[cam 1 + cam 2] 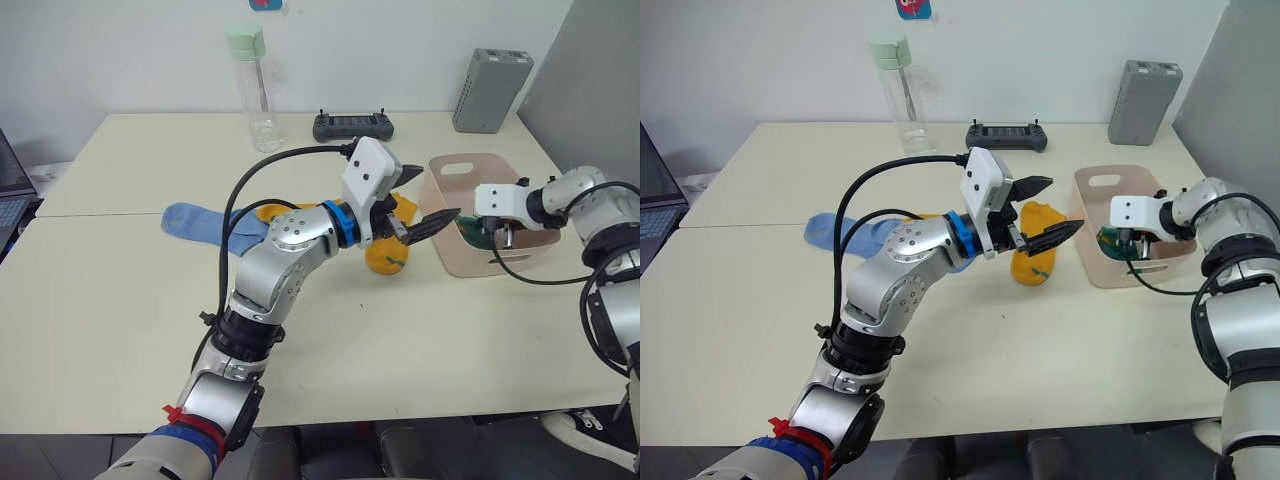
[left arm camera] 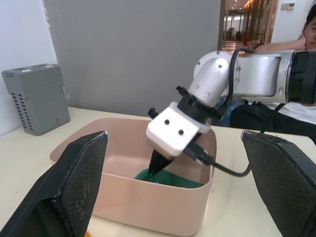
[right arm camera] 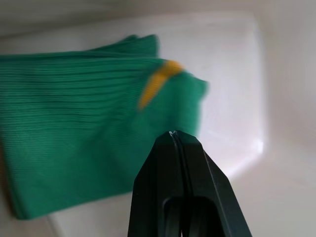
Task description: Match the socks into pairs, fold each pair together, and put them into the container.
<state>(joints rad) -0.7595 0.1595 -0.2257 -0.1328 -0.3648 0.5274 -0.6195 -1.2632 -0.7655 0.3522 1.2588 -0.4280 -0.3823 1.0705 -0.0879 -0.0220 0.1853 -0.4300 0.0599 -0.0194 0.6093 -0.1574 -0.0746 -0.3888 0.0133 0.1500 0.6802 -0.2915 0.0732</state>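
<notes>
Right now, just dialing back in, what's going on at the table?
The right gripper, fingers shut and empty, is down inside the pale pink plastic tub, just above the folded dark green socks lying on its floor. The left gripper hovers open above the mustard-yellow socks beside the tub, holding nothing. The light blue socks lie flat on the cream table further left.

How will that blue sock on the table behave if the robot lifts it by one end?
The blue sock lies flat and limp on the table, so it would probably droop and dangle. It looks like thin fabric, likely very light. It shouldn't roll, though it may drag across the tabletop.
</notes>
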